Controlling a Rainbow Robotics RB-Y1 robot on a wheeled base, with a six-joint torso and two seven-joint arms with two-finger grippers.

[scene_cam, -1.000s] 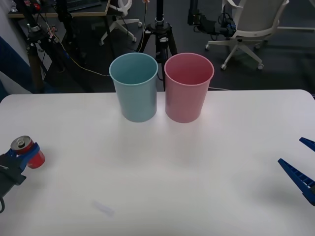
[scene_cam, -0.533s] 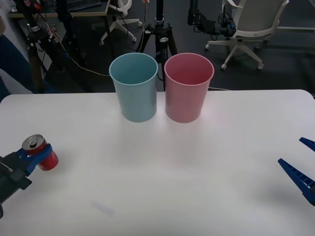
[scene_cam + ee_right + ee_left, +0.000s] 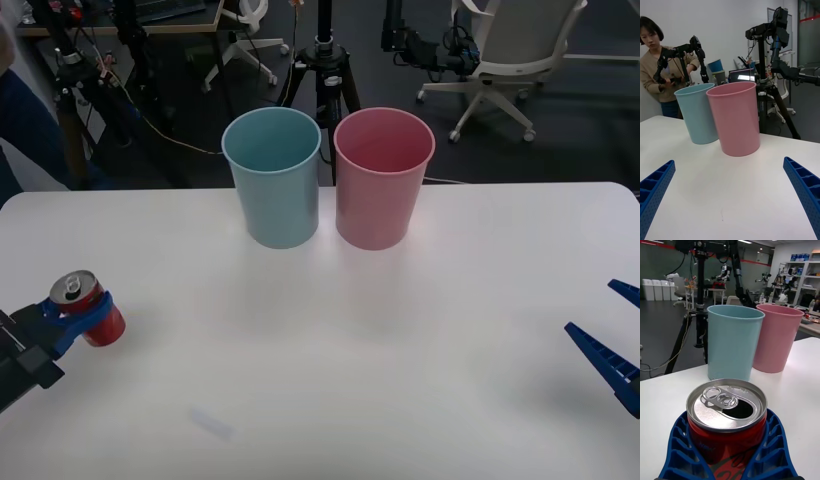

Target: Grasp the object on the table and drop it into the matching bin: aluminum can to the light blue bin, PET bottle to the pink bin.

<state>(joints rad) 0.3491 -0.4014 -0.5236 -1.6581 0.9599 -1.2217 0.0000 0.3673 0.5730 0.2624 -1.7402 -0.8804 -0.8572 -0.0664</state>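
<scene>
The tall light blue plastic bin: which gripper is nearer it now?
Left. The left gripper, shut on the red can, is near-left of the light blue bin; the open right gripper waits far right.

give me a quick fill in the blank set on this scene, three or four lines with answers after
1. The left gripper is shut on the red ____.
2. The light blue bin stands to the robot's ____ of the pink bin.
3. The right gripper, near the table edge, has its fingers ____.
4. The can's drinking hole, seen from the left wrist, is already ____.

Missing words: can; left; open; open
</scene>
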